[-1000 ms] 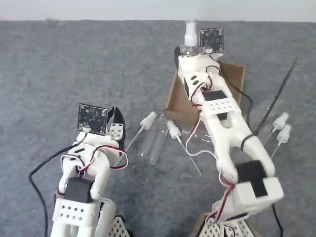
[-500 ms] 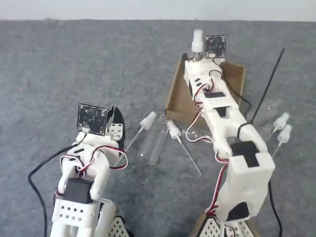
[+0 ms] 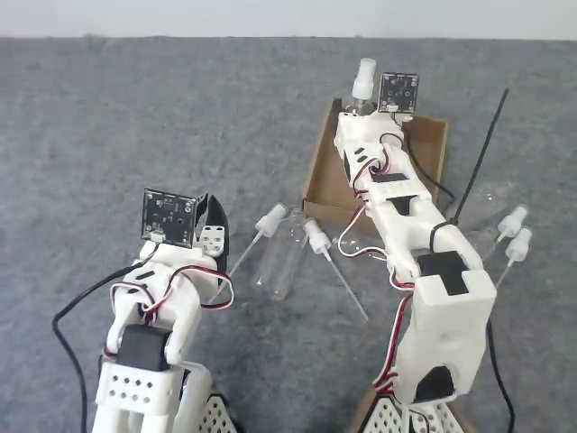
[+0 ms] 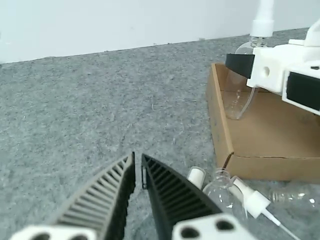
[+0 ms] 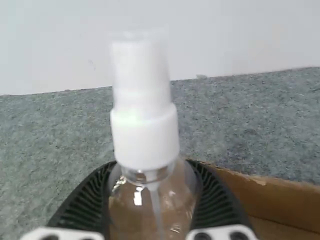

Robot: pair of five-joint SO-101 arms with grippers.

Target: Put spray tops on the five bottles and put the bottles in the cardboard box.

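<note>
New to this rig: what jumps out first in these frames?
The right end effector grips a spray-topped clear bottle upright at the far corner of the cardboard box. Loose spray tops and an uncapped bottle lie on the grey carpet between the arms; the left end effector is shut, empty.

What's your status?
Right pincer shut on capped bottle, upright at cardboard box's far end. Left pincer shut, empty. Loose bottles, spray tops outside box.

High camera: fixed overhead, near side, looking down across table (image 3: 135, 117) toward back wall (image 3: 180, 18). Left wrist camera: low, facing cardboard box (image 4: 270, 132) from well back. Right wrist camera: tight on capped bottle (image 5: 145, 145), facing wall. All three share box, bottle.
</note>
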